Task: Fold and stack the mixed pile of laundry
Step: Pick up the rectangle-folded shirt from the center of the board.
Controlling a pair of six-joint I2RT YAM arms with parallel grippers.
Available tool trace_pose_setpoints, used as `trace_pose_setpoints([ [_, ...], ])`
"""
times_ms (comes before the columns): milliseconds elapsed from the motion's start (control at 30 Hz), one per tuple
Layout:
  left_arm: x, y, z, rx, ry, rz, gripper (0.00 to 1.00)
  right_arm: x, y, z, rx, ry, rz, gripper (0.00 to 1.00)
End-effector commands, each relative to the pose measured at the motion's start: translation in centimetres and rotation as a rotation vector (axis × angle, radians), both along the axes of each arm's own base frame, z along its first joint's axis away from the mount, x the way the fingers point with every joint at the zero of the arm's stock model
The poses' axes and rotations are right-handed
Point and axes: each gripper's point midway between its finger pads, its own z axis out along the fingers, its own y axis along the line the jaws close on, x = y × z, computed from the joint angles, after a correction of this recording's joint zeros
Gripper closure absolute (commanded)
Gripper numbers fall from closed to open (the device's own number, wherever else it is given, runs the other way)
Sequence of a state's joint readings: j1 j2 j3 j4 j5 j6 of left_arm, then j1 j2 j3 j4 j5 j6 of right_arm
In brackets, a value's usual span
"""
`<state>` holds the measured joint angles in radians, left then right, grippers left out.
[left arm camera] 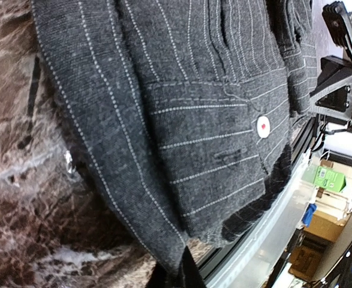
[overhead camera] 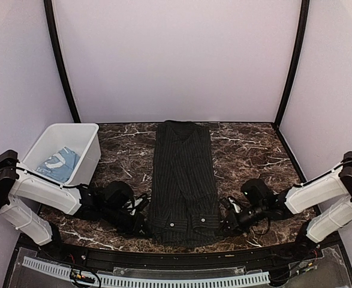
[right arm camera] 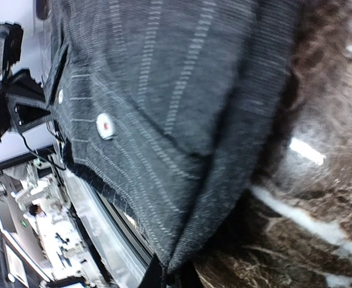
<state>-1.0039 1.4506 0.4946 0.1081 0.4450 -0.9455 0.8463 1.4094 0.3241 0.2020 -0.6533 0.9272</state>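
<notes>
The black pinstriped shirt is laid flat at the middle of the marble table as a long narrow strip. The collar is at the far end and the hem at the near edge, with both sleeves turned in. The light blue T-shirt is contained in the white bin at the left, not yet folded.

The left gripper is set at the near left corner of the strip and the right gripper at the near right corner. In each wrist view the cloth edge is drawn to a point between the fingers, so both grippers are judged to be clamped on the hem corners.

The crosswise fold is judged to be the step in hand. For the next move, both corners are to be raised together, kept level, and carried toward the collar. Uneven travel would be expected to skew the fold.
</notes>
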Motion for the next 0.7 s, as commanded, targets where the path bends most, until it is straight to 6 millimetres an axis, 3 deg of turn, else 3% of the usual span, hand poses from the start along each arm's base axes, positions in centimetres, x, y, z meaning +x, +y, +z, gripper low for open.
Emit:
trace_pose_setpoints([
  [0,-0.2,0.0,1.0,-0.031,-0.036,-0.016,1.0,0.0,0.3,1.1,0.025,-0.033,0.01,1.0],
  [100,-0.1,-0.3,1.4,-0.047,-0.045,-0.02,0.99,0.2,0.3,1.5,0.019,-0.046,0.009,1.0],
  [200,-0.5,-0.6,2.1,-0.09,-0.044,-0.041,0.87,0.2,0.3,1.5,0.016,-0.043,0.011,1.0],
  [267,-0.7,-0.3,2.6,-0.095,-0.048,-0.043,0.7,0.0,0.1,1.3,0.008,-0.039,0.012,1.0],
  [300,-0.5,-0.2,3.1,-0.103,-0.068,-0.035,0.56,0.0,0.0,1.3,0.004,-0.04,0.012,1.0],
  [367,0.0,0.4,3.3,-0.079,-0.095,0.001,0.41,0.0,0.0,1.3,0.002,-0.042,0.01,1.0],
  [467,0.9,0.6,3.4,-0.066,-0.123,0.035,0.37,0.1,0.1,1.4,0.01,-0.045,0.011,1.0],
  [667,1.1,-0.4,1.4,-0.03,-0.061,0.032,0.44,0.1,0.4,1.6,0.023,-0.044,0.016,1.0],
])
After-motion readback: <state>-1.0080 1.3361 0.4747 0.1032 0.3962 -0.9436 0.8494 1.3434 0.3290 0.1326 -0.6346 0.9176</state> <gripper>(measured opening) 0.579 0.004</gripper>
